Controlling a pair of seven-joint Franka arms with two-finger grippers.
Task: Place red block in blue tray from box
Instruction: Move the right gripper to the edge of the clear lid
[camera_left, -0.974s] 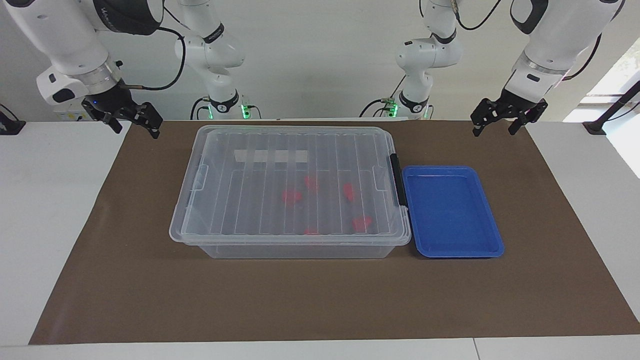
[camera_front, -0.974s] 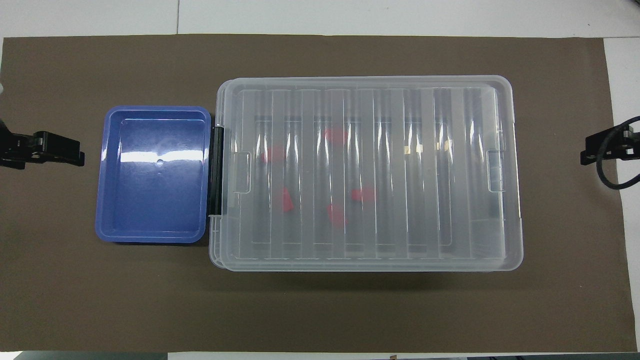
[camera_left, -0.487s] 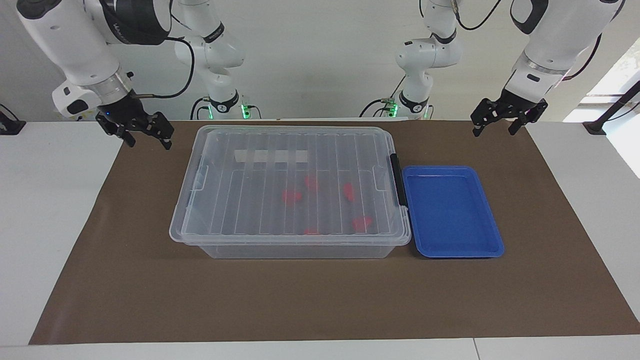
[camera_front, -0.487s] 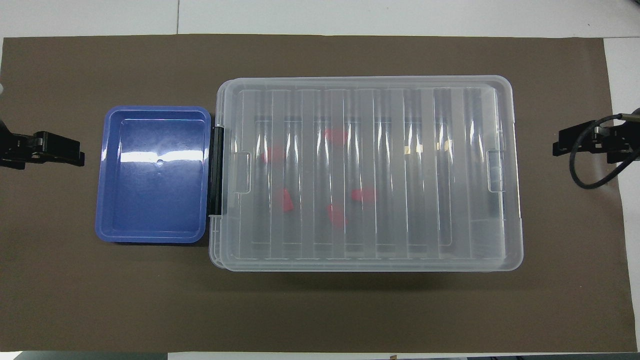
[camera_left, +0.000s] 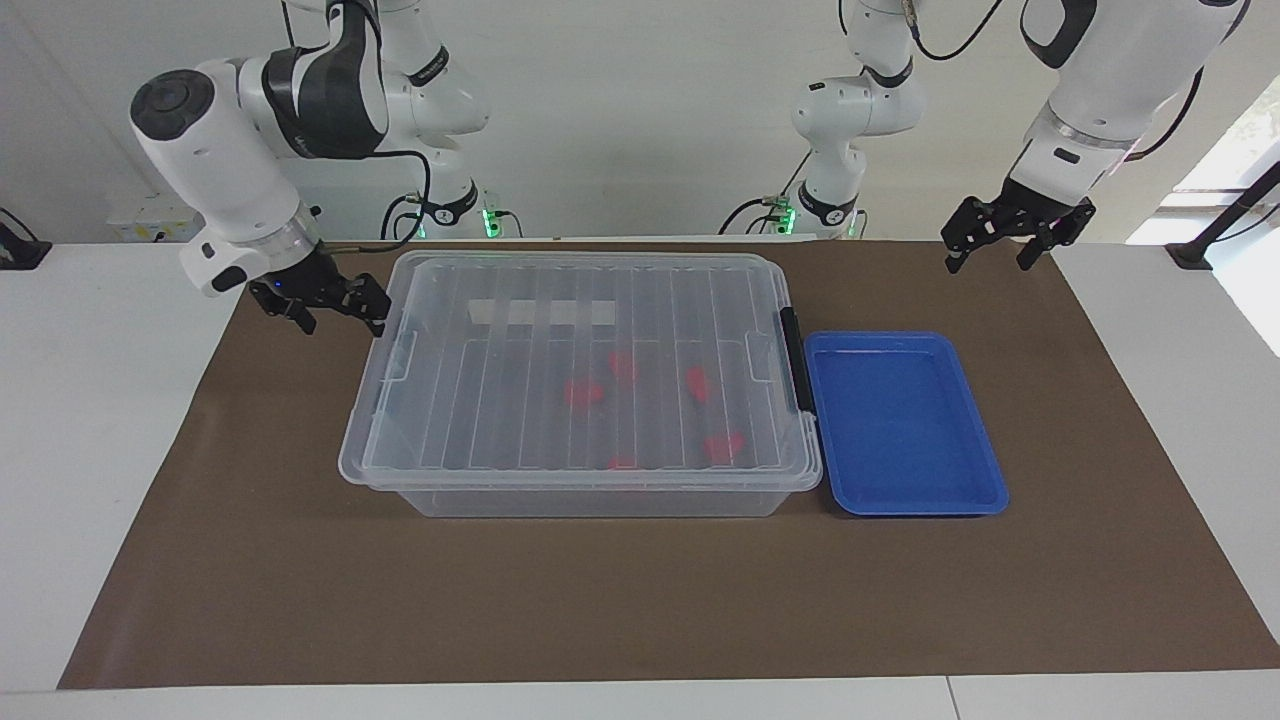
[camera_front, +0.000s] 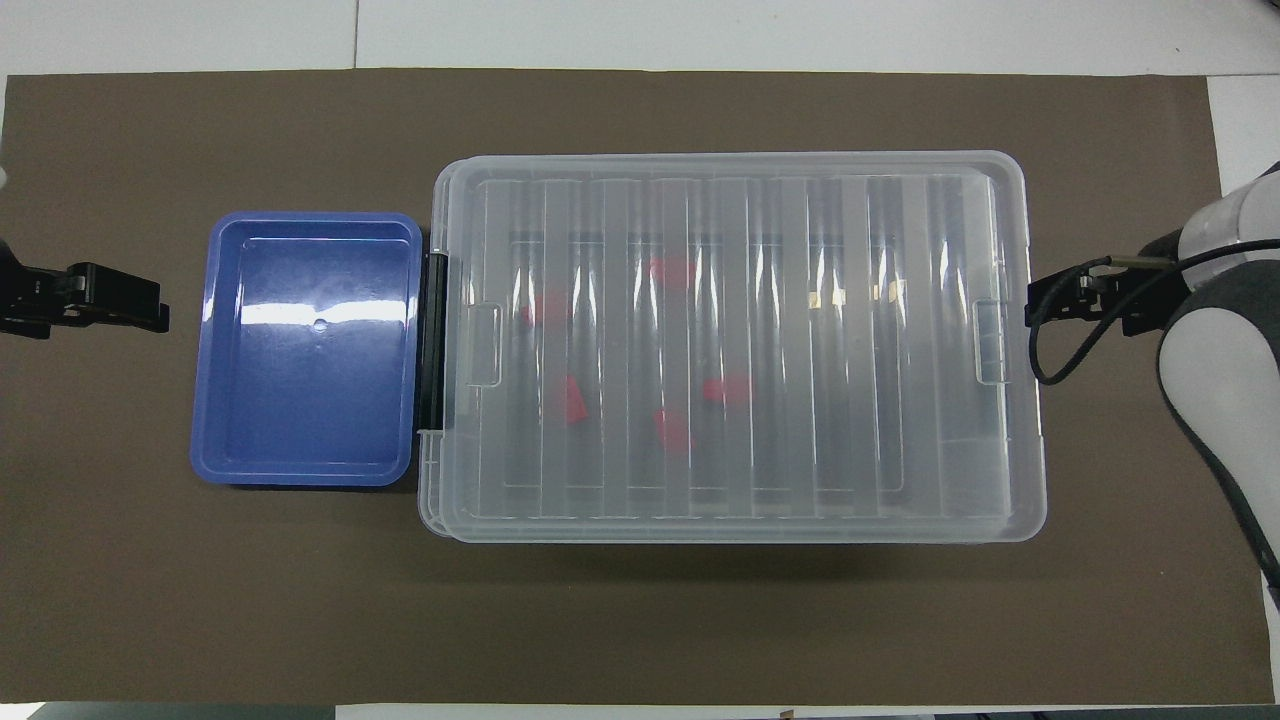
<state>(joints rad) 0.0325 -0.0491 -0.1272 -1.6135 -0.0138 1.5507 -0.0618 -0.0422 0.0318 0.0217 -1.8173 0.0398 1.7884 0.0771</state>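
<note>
The box (camera_left: 590, 497) is a clear bin with its ribbed lid shut (camera_front: 740, 162). Several red blocks (camera_left: 583, 392) lie inside it, visible through the lid (camera_front: 572, 400). The blue tray (camera_left: 900, 420) sits flat beside the box's black clip handle (camera_left: 795, 360), toward the left arm's end, with nothing in it (camera_front: 300, 400). My right gripper (camera_left: 342, 318) hangs open just off the box's other end, close to the lid's rim (camera_front: 1035, 305). Over the middle of the mat's left edge, my left gripper (camera_left: 987, 262) waits open and holds nothing (camera_front: 150, 310).
A brown mat (camera_left: 640, 600) covers the table under box and tray. A white label strip (camera_left: 540, 312) shows through the lid on the side nearer the robots. A black cable (camera_front: 1050, 350) loops beside the right gripper.
The right arm has swung down and in toward the box, bringing its open gripper from the middle of the mat's right edge to the box's end. The left arm, box and tray have not moved.
</note>
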